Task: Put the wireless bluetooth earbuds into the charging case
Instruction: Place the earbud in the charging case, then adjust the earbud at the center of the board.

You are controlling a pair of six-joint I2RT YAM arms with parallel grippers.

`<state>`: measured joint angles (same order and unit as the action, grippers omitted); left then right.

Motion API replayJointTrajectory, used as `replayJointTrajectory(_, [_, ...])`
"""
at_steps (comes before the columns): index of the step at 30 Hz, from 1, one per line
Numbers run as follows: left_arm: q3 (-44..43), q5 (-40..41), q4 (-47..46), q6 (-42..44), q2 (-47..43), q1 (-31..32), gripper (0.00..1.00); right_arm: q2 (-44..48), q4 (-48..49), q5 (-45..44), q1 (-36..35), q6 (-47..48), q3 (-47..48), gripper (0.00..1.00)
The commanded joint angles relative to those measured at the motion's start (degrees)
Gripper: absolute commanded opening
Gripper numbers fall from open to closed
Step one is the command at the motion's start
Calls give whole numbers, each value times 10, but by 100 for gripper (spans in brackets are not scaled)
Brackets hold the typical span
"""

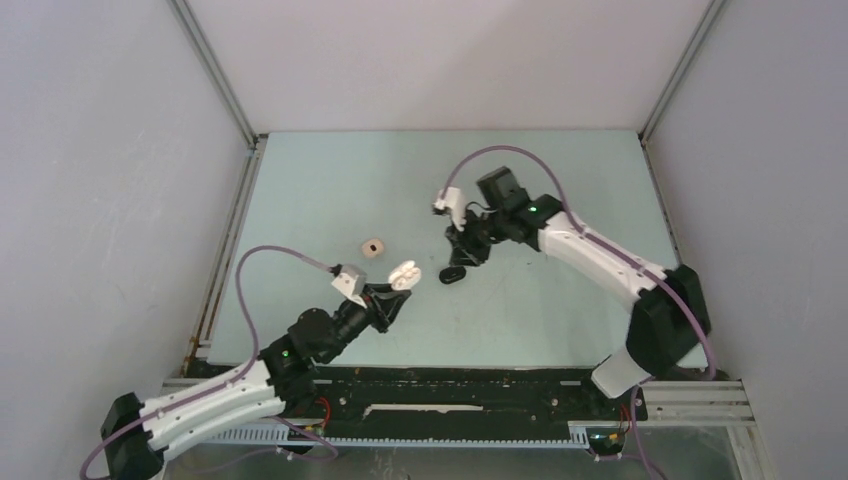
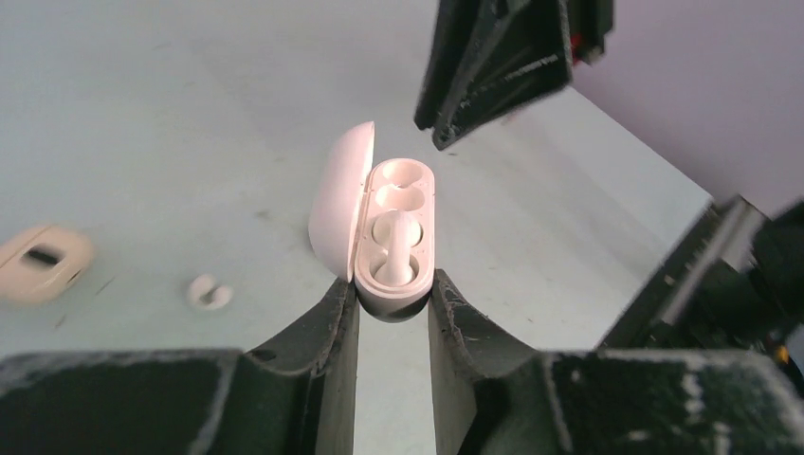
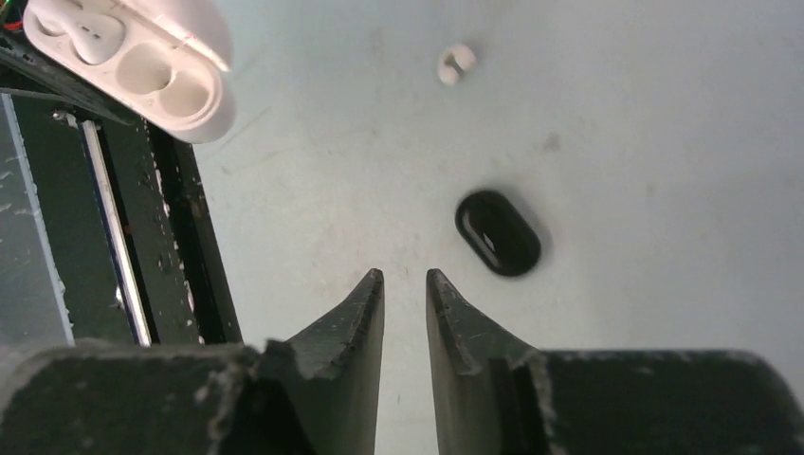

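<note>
My left gripper (image 1: 397,290) is shut on the near end of an open pale charging case (image 2: 393,237), its lid swung out to the left. One white earbud (image 2: 392,258) sits in the case's near well; the far well (image 2: 402,182) looks empty. A second white earbud (image 2: 209,292) lies loose on the table, left of the case, and shows in the right wrist view too (image 3: 457,63). My right gripper (image 3: 405,277) hovers just beyond the case with its jaws a narrow gap apart and nothing between them. Its fingers (image 2: 493,76) hang above the bare table.
A shut black pill-shaped case (image 3: 498,232) lies on the table just ahead and right of my right fingertips, also seen from above (image 1: 452,273). A beige case (image 1: 372,246) lies further left. The table's side rails and grey walls bound the pale green surface (image 1: 330,180).
</note>
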<state>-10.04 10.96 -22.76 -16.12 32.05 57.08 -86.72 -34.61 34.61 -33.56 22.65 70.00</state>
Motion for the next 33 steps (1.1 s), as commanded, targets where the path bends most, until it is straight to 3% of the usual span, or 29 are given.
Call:
replayJointTrajectory(1, [19, 173, 195, -90, -129, -3, 0, -99, -8, -47, -53, -11, 88, 24])
replayJointTrajectory(6, [-6, 273, 364, -120, -258, -3, 0, -206, -25, -47, -104, -26, 174, 22])
replayJointTrajectory(11, [-45, 355, 463, -148, -291, -2, 0, -301, -51, -46, -141, -39, 272, 20])
replayJointTrajectory(19, [-60, 361, 474, -150, -275, -2, 0, -402, -86, -62, -161, -56, 360, 19])
replayJointTrajectory(33, [-59, 351, 471, -144, -268, -2, 0, -448, -102, -100, -155, -77, 404, 19])
